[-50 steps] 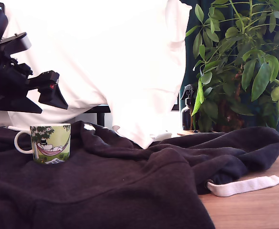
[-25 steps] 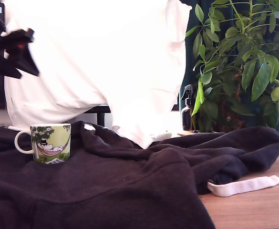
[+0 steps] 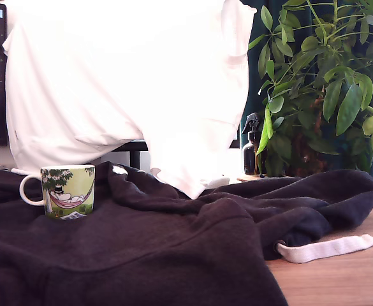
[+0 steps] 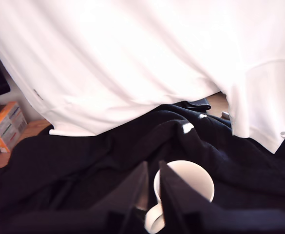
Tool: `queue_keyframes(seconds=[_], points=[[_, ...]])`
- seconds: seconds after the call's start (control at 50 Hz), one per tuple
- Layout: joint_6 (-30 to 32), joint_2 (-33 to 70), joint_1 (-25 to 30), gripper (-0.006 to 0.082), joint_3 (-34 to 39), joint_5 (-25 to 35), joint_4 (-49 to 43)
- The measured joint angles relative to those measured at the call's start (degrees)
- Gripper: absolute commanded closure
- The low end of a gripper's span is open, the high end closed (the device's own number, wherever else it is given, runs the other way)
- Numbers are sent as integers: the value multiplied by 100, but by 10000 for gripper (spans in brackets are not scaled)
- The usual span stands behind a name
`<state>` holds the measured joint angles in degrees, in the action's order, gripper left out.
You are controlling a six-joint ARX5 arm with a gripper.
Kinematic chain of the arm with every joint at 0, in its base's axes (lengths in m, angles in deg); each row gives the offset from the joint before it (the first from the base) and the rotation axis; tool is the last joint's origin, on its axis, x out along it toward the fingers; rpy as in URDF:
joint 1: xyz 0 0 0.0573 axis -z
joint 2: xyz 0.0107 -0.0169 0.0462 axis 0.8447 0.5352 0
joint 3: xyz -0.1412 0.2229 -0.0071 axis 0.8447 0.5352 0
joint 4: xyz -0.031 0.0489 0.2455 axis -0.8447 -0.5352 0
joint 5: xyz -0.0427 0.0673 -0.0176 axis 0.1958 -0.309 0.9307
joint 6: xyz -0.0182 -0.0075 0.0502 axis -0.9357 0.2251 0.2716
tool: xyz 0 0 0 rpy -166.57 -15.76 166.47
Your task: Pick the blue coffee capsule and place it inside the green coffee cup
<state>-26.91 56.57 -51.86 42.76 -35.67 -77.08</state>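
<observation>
Green-printed and white-handled, the cup (image 3: 67, 190) stands upright on the dark garment (image 3: 173, 248) at the exterior view's left; you see its handle turned toward that view's left edge. The blue capsule shows in neither view, and you cannot see down to the bottom of the cup from the wrist view. There the gripper (image 4: 151, 187) is above the cup's rim (image 4: 183, 181), its two dark fingers nearly together with only a narrow slit between them and nothing visibly held. Behind hangs a white cloth (image 3: 141, 83). A potted plant (image 3: 320, 83) and a dark spray bottle (image 3: 250, 150) stand at the exterior view's right, a white strap (image 3: 326, 248) lying on the wooden table (image 3: 345, 280).
</observation>
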Motion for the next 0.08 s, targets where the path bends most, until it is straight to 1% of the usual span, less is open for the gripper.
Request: queue_keyframes(seconds=[0.08], points=[[2, -33, 0, 786, 0, -7, -79]])
